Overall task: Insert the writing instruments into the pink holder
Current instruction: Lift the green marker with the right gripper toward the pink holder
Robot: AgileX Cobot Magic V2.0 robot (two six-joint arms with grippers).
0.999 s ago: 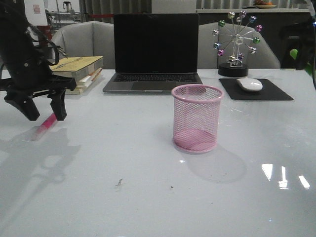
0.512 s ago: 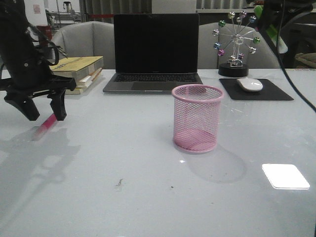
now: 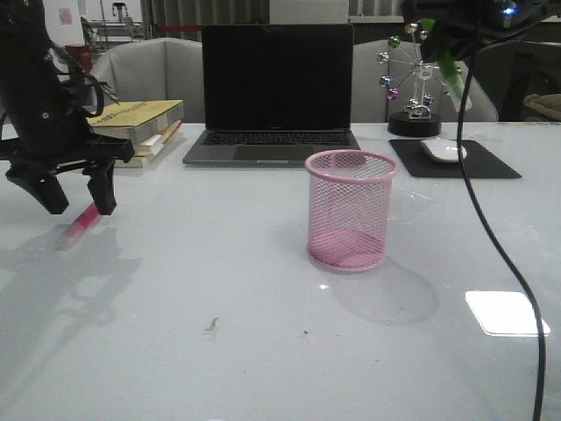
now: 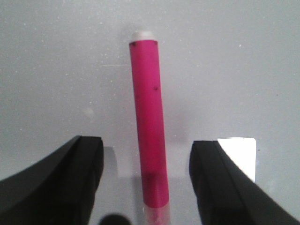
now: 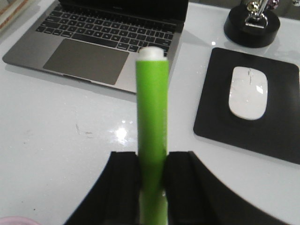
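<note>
The pink holder (image 3: 350, 209), a wire-mesh cup, stands upright mid-table with nothing in it. At the left a pink marker (image 3: 84, 220) lies flat on the table. My left gripper (image 3: 77, 203) hangs open over it, one finger on each side, and the marker (image 4: 150, 126) runs between them untouched. High at the upper right my right gripper (image 3: 449, 53) is shut on the green marker (image 3: 451, 72), white tip pointing down and to the right. In the right wrist view the green marker (image 5: 152, 117) is pinched between the black fingers (image 5: 123, 187).
An open laptop (image 3: 276, 96) sits behind the holder. A mouse (image 3: 443, 149) on a black pad (image 3: 456, 160) and a ball-wheel ornament (image 3: 421, 74) stand at the back right. Books (image 3: 140, 123) lie at the back left. A cable (image 3: 491, 237) hangs from the right arm.
My right gripper has swung in from the far right edge toward the centre, carrying the green marker high above the table. The left gripper has stayed in place over the pink marker.
</note>
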